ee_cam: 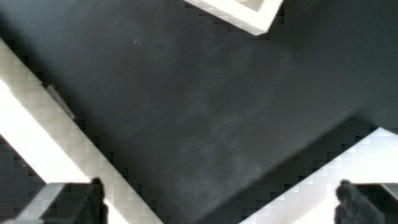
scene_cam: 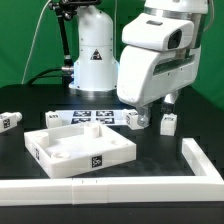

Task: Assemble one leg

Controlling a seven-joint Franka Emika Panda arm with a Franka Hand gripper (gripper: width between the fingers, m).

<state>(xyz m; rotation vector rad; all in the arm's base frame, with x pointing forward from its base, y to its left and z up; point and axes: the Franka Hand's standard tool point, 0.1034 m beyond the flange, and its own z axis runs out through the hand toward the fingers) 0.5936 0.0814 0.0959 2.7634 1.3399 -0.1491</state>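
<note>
In the exterior view my gripper hangs above the table, behind the square tray. One small white leg with a tag lies right beside the gripper on the exterior view's left. Another leg lies just to its right. In the wrist view the gripper is open, with dark fingertips set wide apart. Bare black table and parts of the white rail show between them. No leg shows in the wrist view.
The marker board lies behind the tray. Two more small white parts lie at the exterior view's left. A white border rail runs along the front and right. A white strip and a white corner show in the wrist view.
</note>
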